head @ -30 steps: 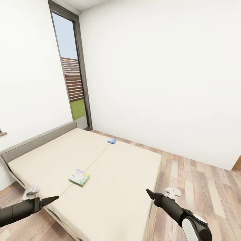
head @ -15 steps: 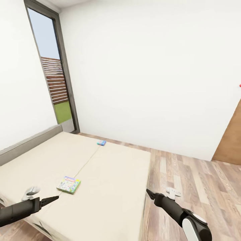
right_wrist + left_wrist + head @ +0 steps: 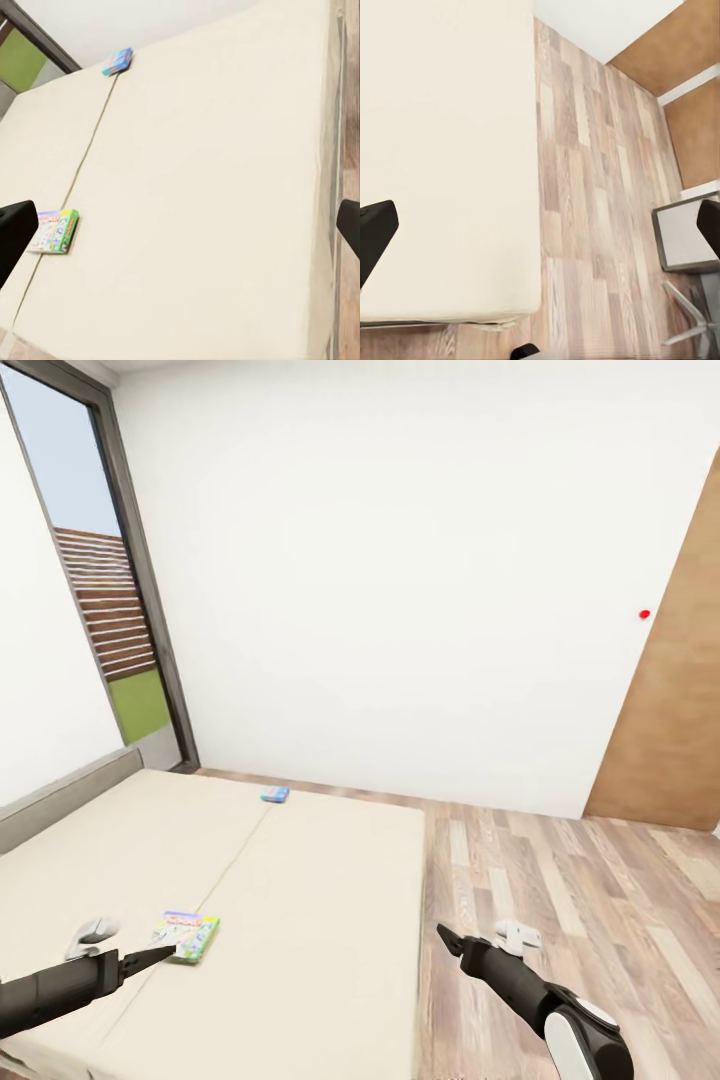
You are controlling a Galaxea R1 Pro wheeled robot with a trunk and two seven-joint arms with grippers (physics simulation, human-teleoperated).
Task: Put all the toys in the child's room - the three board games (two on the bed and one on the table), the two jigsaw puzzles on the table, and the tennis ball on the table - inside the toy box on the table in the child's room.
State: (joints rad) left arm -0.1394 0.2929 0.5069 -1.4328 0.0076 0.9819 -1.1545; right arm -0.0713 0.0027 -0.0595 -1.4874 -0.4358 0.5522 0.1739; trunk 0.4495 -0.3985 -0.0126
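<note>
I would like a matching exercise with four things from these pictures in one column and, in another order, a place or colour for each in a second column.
Things:
1. green-edged game box
2. small blue game box
3. door
4. window

Descriptions:
A. brown, at the right of the head view
B. on the bed, at its far edge
C. dark frame, at the left of the head view
D. on the bed, nearer the camera

Pairs: 1-D, 2-B, 3-A, 4-C

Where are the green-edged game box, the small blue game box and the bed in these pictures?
green-edged game box [image 3: 187,937], head view, middle of its printed lid.
small blue game box [image 3: 275,795], head view, centre of its top.
bed [image 3: 310,920], head view, bare beige cover.
</note>
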